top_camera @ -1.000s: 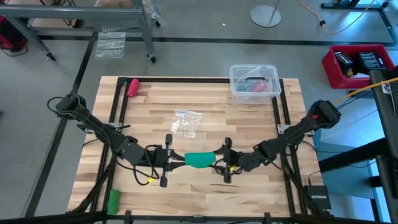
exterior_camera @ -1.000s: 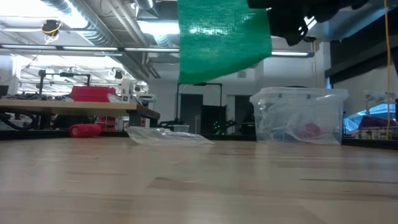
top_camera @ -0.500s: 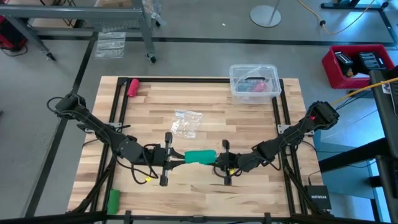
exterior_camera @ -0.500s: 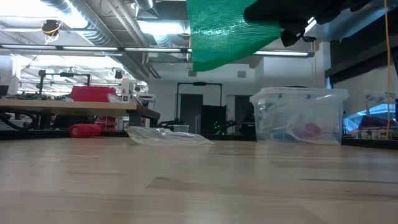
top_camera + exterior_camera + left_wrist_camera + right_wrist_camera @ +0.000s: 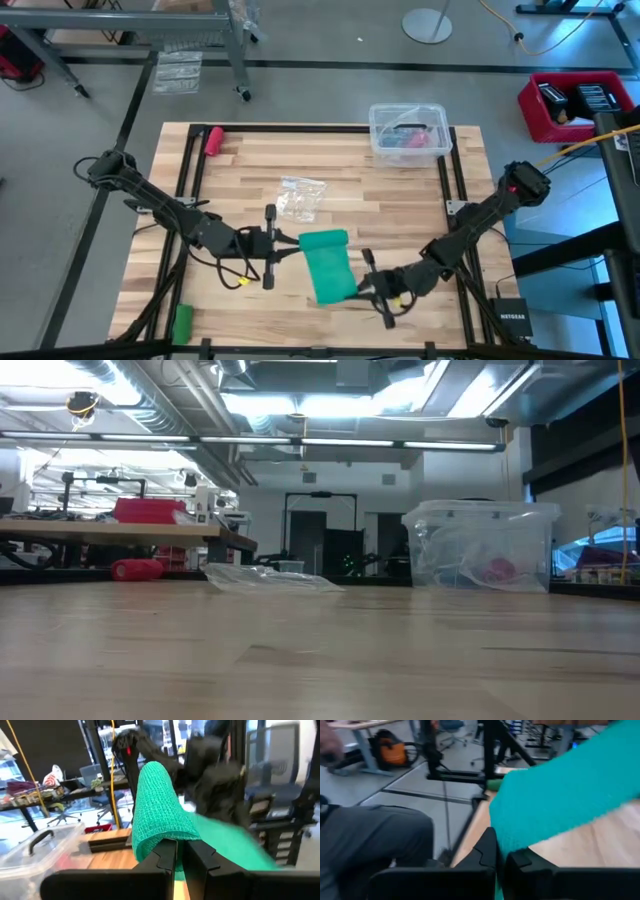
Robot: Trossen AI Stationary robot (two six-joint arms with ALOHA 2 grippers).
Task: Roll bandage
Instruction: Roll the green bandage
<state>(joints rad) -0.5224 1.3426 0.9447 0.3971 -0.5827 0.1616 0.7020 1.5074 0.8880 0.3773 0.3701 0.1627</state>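
L pincer (image 5: 181,852) clamped tight on edge of teal bandage (image 5: 160,810), cloth draped over its fingertips and trailing off toward the R arm (image 5: 220,780), blurred behind it. Clear plastic box (image 5: 35,852) w/ dark handle sits off to one side on wood tabletop (image 5: 107,837).

We have two thin black arms with round joints and black cables along them. Our left gripper (image 5: 277,245) and right gripper (image 5: 366,290) have flat black fingers (image 5: 165,857) with stepped edges. Small yellow bits show near each wrist.
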